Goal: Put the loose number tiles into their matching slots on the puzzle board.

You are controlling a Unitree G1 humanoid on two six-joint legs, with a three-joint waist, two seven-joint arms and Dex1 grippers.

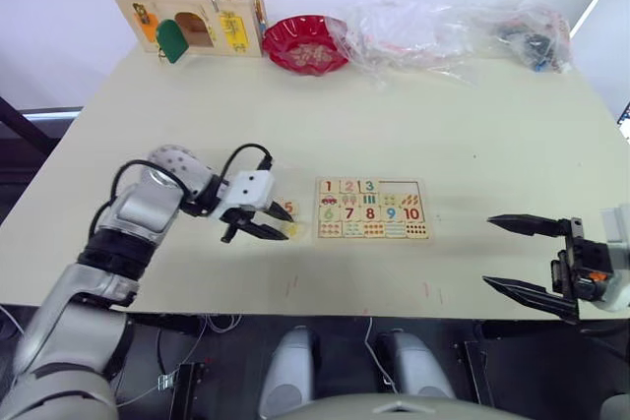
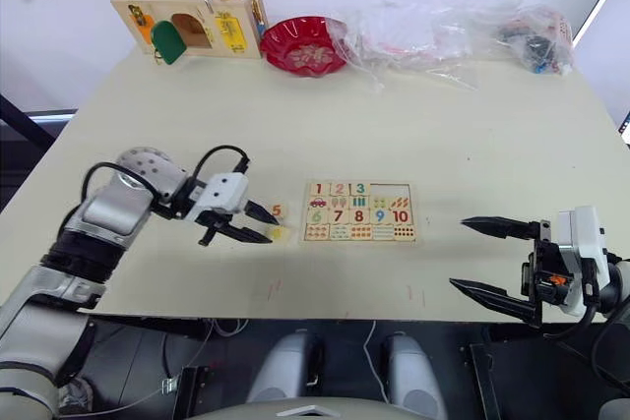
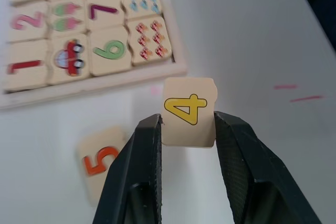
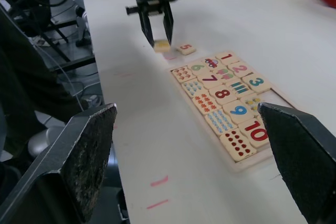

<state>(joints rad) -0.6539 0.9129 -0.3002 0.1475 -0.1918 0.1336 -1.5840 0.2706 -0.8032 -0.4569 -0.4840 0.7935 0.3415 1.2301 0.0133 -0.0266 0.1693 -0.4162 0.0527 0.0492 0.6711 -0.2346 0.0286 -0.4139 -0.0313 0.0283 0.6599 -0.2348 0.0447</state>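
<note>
Progress: I count 1, 2, 3 seated on the board (image 1: 373,210) | two top slots (image 1: 402,187) empty | left gripper (image 3: 187,129) fingers clamp tile 4 (image 3: 189,111) just left of board | tile 5 (image 3: 100,159) loose on tabletop (image 1: 472,135) | right gripper (image 2: 482,259) fingers spread, idle.

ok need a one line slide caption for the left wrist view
Left gripper pinching the 4 tile, the 5 tile loose beside the puzzle board.
</note>
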